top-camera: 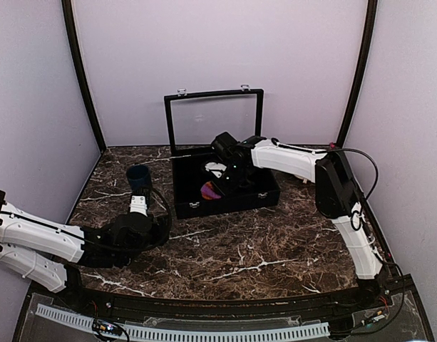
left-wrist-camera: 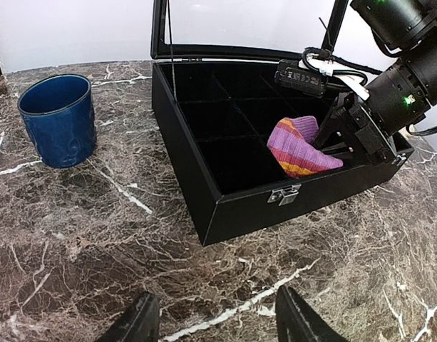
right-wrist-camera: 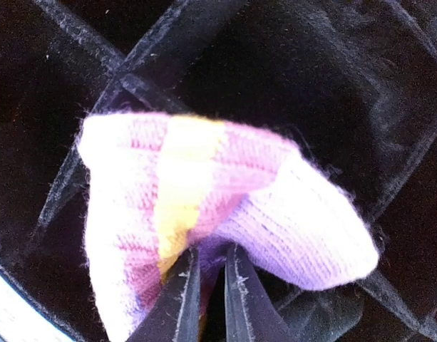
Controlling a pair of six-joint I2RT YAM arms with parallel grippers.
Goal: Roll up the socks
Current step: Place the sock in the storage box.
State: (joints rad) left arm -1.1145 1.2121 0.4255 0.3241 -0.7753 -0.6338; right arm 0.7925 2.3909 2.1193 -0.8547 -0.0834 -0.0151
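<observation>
one striped sock pinched in right tool | left tool wide above veined marble table | pale lilac walls

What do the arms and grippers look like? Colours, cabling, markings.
White link shells, black joints on both left arm and right arm. A black cable loops off the right elbow. The left gripper has plain black wedge fingers; the right gripper has slim dark fingers with scuffed edges. Green LEDs on the right wrist housing. No sleeves or readable markings.
</observation>
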